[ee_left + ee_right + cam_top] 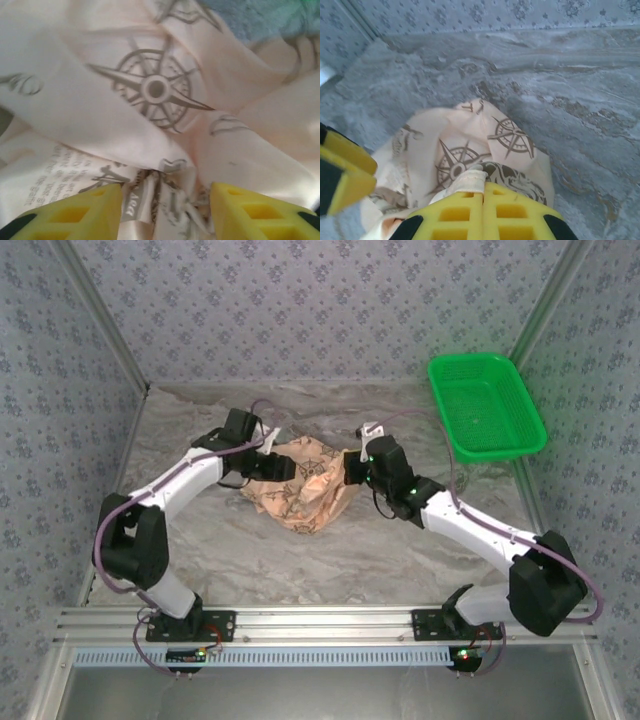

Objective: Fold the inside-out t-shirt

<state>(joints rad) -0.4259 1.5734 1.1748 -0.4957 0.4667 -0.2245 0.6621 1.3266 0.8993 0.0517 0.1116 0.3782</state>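
Note:
The inside-out t-shirt (305, 490) lies crumpled in a heap mid-table, peach with dark compass prints. My left gripper (272, 466) is at the heap's left edge. In the left wrist view its yellow fingers (75, 212) stand apart, with bunched cloth (155, 90) lying between them unpinched, so that gripper (166, 192) is open. My right gripper (353, 468) is at the heap's right edge. Seen from the right wrist, it (484, 187) is shut, with a pale hem strip (467, 182) of the t-shirt (465, 145) caught between its fingers.
A green plastic basket (485, 405) sits at the back right of the marbled grey table (300, 560). Patterned walls close in the table at the back and both sides. One of the left gripper's yellow fingers (345, 170) is at the left edge of the right wrist view.

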